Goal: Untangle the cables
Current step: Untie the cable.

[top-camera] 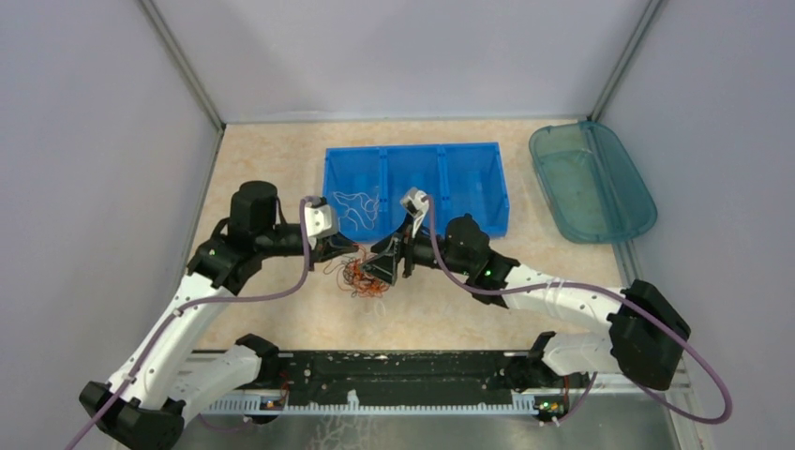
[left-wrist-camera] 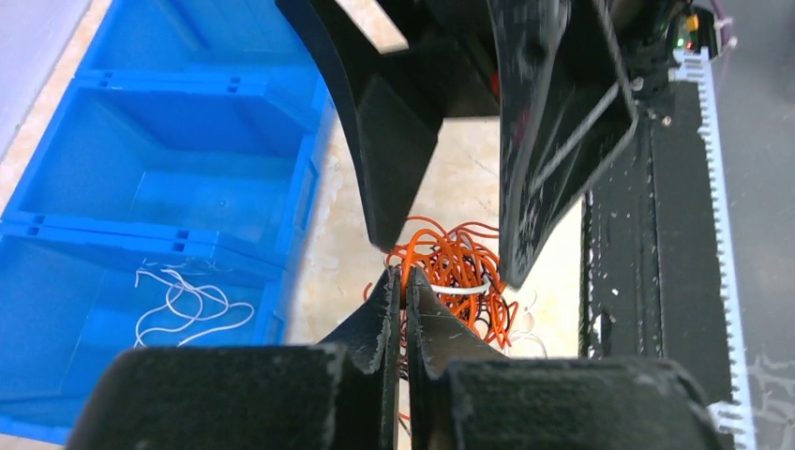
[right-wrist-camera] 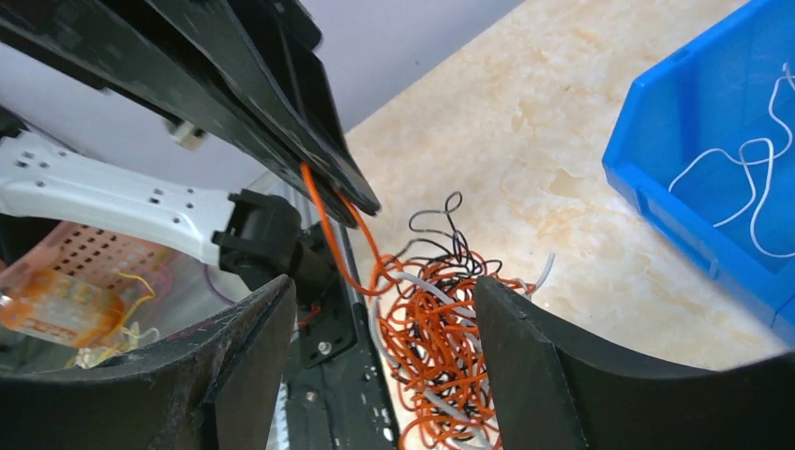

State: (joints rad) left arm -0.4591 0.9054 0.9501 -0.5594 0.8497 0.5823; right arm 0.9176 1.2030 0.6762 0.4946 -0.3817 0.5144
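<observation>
A tangle of orange, black and white cables lies on the beige table just in front of the blue bin. My left gripper is shut on one orange cable, which hangs in a loop from its tips down into the tangle. My right gripper is open and hangs over the tangle, one finger on either side of it, holding nothing. In the top view the two grippers meet tip to tip over the pile. A few loose white cables lie in the bin's left compartment.
The blue bin has three compartments and stands right behind the tangle. A teal tray lies at the back right. A black toothed rail runs along the near edge between the arm bases. Grey walls enclose the table.
</observation>
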